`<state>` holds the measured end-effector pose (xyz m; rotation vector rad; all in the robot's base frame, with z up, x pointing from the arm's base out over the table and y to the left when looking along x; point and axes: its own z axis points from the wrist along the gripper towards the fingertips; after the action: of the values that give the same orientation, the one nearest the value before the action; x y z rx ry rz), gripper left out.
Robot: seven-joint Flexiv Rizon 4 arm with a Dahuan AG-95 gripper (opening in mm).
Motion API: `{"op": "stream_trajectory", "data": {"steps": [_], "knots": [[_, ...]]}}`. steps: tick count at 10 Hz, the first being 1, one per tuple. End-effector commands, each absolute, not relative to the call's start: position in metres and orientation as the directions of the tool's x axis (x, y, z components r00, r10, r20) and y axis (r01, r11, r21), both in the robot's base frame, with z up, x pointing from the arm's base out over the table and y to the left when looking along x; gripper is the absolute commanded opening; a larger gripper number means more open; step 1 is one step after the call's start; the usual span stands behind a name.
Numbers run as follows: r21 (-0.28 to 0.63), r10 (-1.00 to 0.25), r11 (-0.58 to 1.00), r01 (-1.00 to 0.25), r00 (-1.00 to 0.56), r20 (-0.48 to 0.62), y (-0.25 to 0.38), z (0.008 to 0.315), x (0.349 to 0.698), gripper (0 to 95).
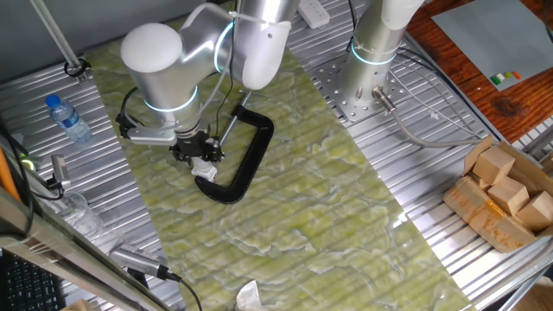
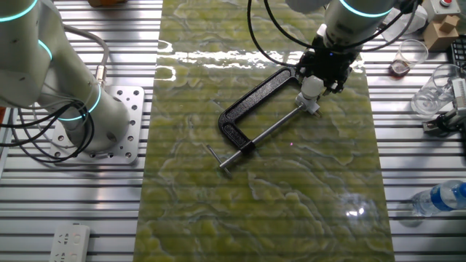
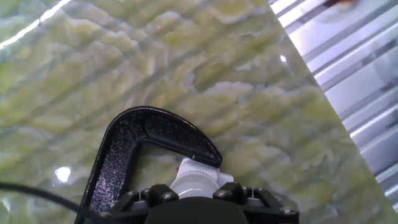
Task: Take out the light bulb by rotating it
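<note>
A black C-clamp point(image 1: 248, 161) point(image 2: 247, 109) point(image 3: 146, 134) lies flat on the green marbled mat. At its jaw end stands the small white light bulb point(image 1: 206, 168) point(image 2: 311, 86) point(image 3: 196, 178) on a short white base. My gripper point(image 1: 198, 153) point(image 2: 325, 70) comes straight down over it, fingers closed around the bulb's top. The hand view looks down past the black finger mounts onto the bulb's white neck and the clamp's curved jaw just beyond it. The fingertips themselves are hidden behind the hand.
A second arm's base point(image 1: 373, 53) point(image 2: 87, 116) is bolted at the mat's edge. A water bottle point(image 1: 67, 117) point(image 2: 439, 198) stands on the slatted table. There are also a box of wooden blocks point(image 1: 505, 194), a crumpled white scrap point(image 1: 248, 296), clear cups point(image 2: 412, 54) and a power strip point(image 2: 69, 242).
</note>
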<state>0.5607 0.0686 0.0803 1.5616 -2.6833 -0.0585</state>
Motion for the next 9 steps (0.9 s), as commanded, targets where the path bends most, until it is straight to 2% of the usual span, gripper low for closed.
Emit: {"op": "stream_trajectory", "data": {"steps": [1, 9], "knots": [[0.052, -0.898, 0.44, -0.897, -0.44, 0.007, 0.0689, 0.0811, 0.5601, 57.0], [0.053, -0.93, 0.366, -0.929, -0.367, -0.009, 0.072, 0.0749, 0.5562, 57.0]]}}
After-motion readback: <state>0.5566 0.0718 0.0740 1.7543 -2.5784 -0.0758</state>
